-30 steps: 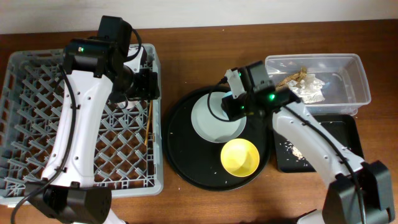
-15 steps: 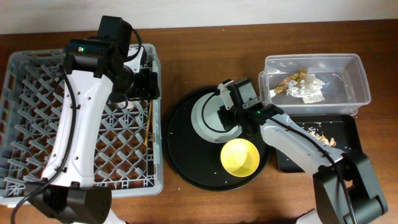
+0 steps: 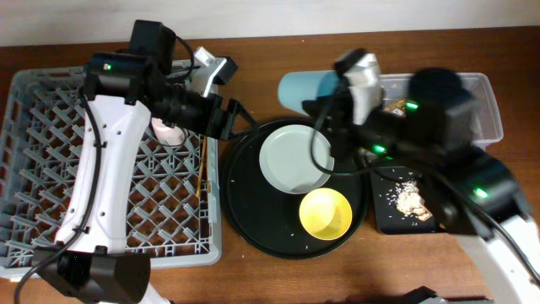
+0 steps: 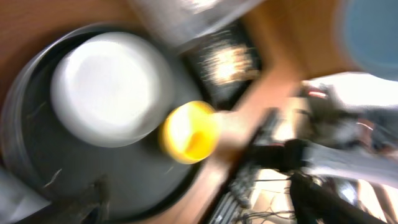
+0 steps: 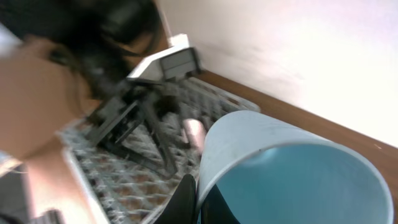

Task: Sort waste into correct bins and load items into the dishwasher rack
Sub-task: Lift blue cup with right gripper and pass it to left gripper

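Note:
My right gripper [image 3: 321, 103] is shut on the rim of the blue cup [image 3: 304, 89] and holds it in the air behind the round tray. In the right wrist view its fingers [image 5: 199, 200] pinch the cup's wall [image 5: 292, 168]. My left gripper [image 3: 234, 122] is open and empty, past the right edge of the grey rack [image 3: 51, 169]. The pink cup [image 3: 169, 131] and the chopsticks [image 3: 201, 165] lie in the rack. The white plate [image 3: 295, 159] and the yellow bowl [image 3: 326, 213] sit on the round tray. The blurred left wrist view shows the plate [image 4: 109, 87] and the bowl [image 4: 189, 130].
The large round black tray [image 3: 253, 211] lies between the rack and the bins. The clear tub [image 3: 481, 101] holds a gold-brown wrapper [image 3: 395, 106]; my right arm hides most of the tub. The shallow black tray [image 3: 384, 215] holds food scraps [image 3: 411, 199].
My right gripper has lifted the blue cup off the round tray, up and toward the back. My left gripper has swung right, off the rack, and the pink cup now shows in the rack.

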Motion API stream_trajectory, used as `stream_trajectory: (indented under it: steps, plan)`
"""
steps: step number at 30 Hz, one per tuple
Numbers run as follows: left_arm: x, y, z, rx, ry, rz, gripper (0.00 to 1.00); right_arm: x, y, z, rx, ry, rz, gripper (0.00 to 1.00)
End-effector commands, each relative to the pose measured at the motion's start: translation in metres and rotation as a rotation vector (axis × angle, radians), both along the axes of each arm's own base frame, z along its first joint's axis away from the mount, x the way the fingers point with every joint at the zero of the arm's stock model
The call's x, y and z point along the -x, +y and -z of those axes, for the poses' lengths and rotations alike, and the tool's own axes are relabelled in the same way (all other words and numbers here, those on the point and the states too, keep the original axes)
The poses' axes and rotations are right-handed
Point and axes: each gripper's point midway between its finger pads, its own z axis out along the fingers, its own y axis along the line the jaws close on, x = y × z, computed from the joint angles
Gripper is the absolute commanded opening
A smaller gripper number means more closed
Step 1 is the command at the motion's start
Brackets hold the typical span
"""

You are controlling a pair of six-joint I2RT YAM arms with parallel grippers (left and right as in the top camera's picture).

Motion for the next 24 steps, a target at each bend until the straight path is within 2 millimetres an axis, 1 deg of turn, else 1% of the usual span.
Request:
stream_trajectory:
  steps: [1,3,5,6,7,10,12,13,16,18,19,20,24]
  plan:
    - [0.017,-0.005,-0.077,0.419,-0.211,0.151,0.99,0.02,-0.002,-0.011,-0.107,0.057,-0.156,0.04]
    - [0.019,-0.002,-0.088,0.476,-0.217,0.15,0.99,0.022,-0.004,-0.013,-0.146,0.078,-0.224,0.04]
    - [0.026,-0.006,-0.099,0.536,-0.261,0.189,0.99,0.029,0.007,-0.018,-0.211,0.085,-0.401,0.04]
    - [0.032,-0.009,-0.108,0.578,-0.289,0.217,0.99,0.029,0.012,-0.017,-0.23,0.092,-0.459,0.04]
    - [0.037,-0.012,-0.114,0.605,-0.319,0.242,0.99,0.025,0.018,-0.013,-0.25,0.129,-0.499,0.04]
    - [0.043,-0.018,-0.115,0.604,-0.348,0.273,0.99,0.026,0.035,-0.011,-0.302,0.161,-0.659,0.04]
    - [0.046,-0.022,-0.115,0.607,-0.343,0.286,0.98,0.021,0.045,-0.005,-0.304,0.173,-0.683,0.04]
    - [0.049,-0.026,-0.115,0.607,-0.341,0.301,0.96,0.022,0.048,-0.005,-0.305,0.175,-0.691,0.04]
    - [0.05,-0.031,-0.108,0.566,-0.343,0.312,0.9,0.023,0.051,-0.01,-0.312,0.168,-0.701,0.04]
    - [0.05,-0.031,-0.107,0.564,-0.343,0.311,0.89,0.023,0.052,-0.011,-0.315,0.167,-0.701,0.04]
    - [0.05,-0.031,-0.107,0.564,-0.343,0.311,0.8,0.022,0.051,-0.012,-0.314,0.158,-0.701,0.04]
    - [0.05,-0.031,-0.107,0.56,-0.342,0.311,0.74,0.022,0.051,-0.013,-0.314,0.15,-0.701,0.04]
    - [0.049,-0.03,-0.101,0.527,-0.329,0.303,0.72,0.019,0.052,-0.014,-0.311,0.137,-0.689,0.04]
